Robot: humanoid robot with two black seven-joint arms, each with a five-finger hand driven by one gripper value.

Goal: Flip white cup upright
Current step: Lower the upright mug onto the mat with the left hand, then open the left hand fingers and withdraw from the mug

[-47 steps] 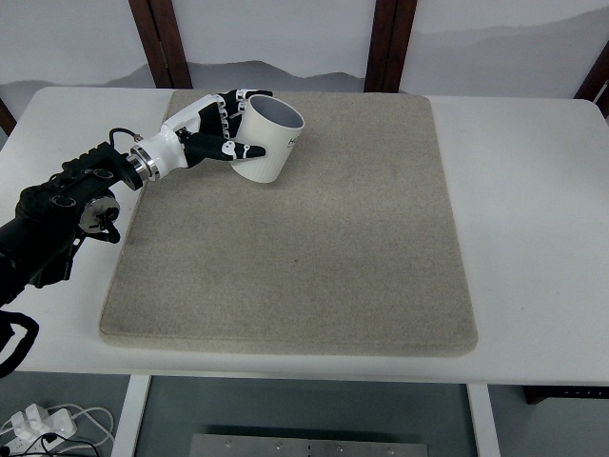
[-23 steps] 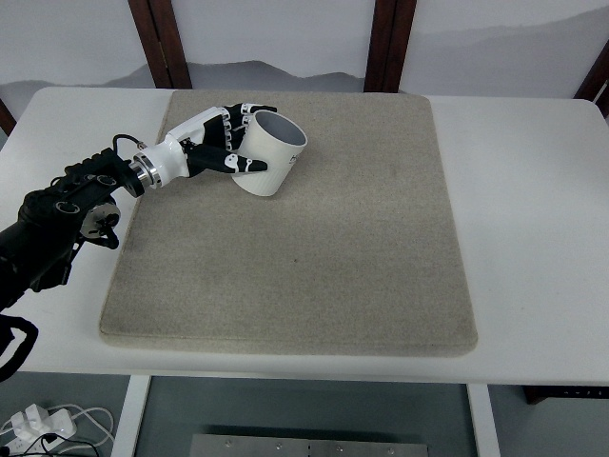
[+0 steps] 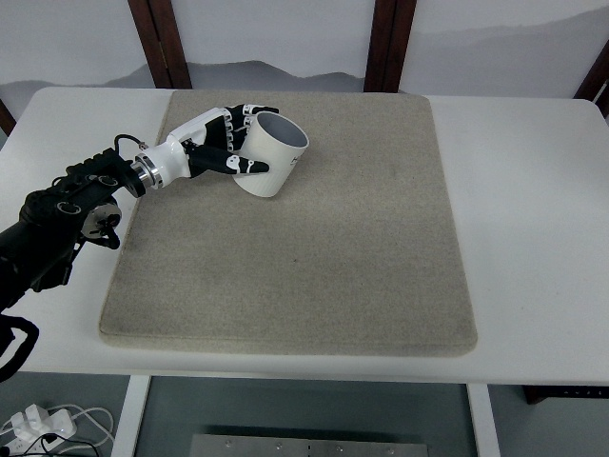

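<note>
A white cup (image 3: 271, 158) is held tipped at the far left part of the beige mat (image 3: 304, 238), its grey inside and open mouth turned up and to the right. My left hand (image 3: 228, 148) wraps its black-and-white fingers around the cup's left side, the thumb (image 3: 249, 167) across the front wall. The left arm (image 3: 67, 209) reaches in from the left edge over the white table (image 3: 533, 209). The right arm does not show.
The mat covers most of the table's middle. Two dark wooden posts (image 3: 162, 43) rise behind the far edge. Cables and a plug (image 3: 38, 424) lie on the floor at lower left.
The hand and cup have shifted slightly down and to the right, and the cup sits lower on the mat with its mouth tilted about as before.
</note>
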